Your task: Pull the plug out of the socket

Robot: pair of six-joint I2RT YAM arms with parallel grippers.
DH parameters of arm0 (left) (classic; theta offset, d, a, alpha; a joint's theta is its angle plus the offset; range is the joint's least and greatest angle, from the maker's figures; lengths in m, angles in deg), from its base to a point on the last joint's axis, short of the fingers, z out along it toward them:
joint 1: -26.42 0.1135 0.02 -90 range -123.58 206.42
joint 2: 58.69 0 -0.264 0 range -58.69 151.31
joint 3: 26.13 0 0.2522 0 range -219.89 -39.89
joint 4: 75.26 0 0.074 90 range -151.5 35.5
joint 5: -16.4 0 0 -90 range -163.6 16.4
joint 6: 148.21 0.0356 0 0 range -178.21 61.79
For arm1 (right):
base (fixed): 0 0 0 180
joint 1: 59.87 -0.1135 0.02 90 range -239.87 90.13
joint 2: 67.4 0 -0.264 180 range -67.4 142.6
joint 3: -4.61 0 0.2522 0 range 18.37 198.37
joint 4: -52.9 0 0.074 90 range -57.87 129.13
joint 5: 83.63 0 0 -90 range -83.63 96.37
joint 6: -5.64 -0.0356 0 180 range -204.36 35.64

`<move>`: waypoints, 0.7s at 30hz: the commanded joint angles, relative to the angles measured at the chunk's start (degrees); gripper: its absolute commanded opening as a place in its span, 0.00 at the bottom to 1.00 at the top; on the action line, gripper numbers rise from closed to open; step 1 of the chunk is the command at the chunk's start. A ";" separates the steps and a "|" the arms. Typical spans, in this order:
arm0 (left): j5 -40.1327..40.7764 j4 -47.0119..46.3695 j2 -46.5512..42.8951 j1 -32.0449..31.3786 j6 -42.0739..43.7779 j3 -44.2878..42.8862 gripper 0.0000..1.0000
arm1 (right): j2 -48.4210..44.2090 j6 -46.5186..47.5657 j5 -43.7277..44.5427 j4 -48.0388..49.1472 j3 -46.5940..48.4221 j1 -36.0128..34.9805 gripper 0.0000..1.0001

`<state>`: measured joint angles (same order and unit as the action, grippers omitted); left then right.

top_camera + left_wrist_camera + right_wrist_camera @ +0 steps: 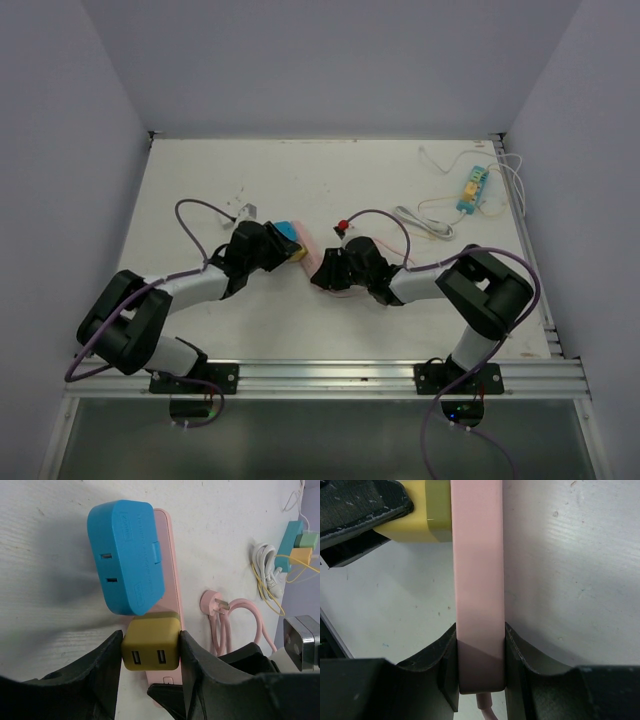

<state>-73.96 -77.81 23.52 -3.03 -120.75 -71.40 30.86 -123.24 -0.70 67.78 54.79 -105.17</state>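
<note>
At the centre of the table (pixel 200 180) lay the pink socket strip (pixel 312 252). The yellow plug (pixel 151 648) sat in its face, touching a blue adapter (pixel 127 555) at 12 o'clock in the left wrist view. The left gripper (pixel 151 641) was clamped on the plug's 2 sides, apparently to draw it out. The right gripper (pixel 480 639) pinched the strip's cord end, at 6 o'clock in its own view, probably to anchor it against that pull. The plug looked fully seated, not yet freed.
</note>
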 commanded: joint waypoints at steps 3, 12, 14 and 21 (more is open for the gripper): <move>0.10 -2.23 -5.48 0.62 -1.62 0.57 0.00 | 3.25 -2.43 5.04 -7.55 -1.44 3.02 0.00; -0.25 -1.44 -8.47 2.47 -1.70 1.89 0.00 | 3.70 -4.28 11.02 -15.45 -0.04 3.90 0.00; -0.26 -1.26 -9.00 2.64 -1.70 1.98 0.00 | 3.78 -4.37 12.08 -16.60 0.22 3.99 0.00; -0.61 0.41 -11.63 3.61 -1.88 1.89 0.00 | 3.69 -5.07 15.15 -19.15 0.31 4.25 0.00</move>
<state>-74.36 -74.54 17.42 -0.84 -122.17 -69.01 31.67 -125.38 -3.25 64.57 57.22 -104.71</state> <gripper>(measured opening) 0.480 0.362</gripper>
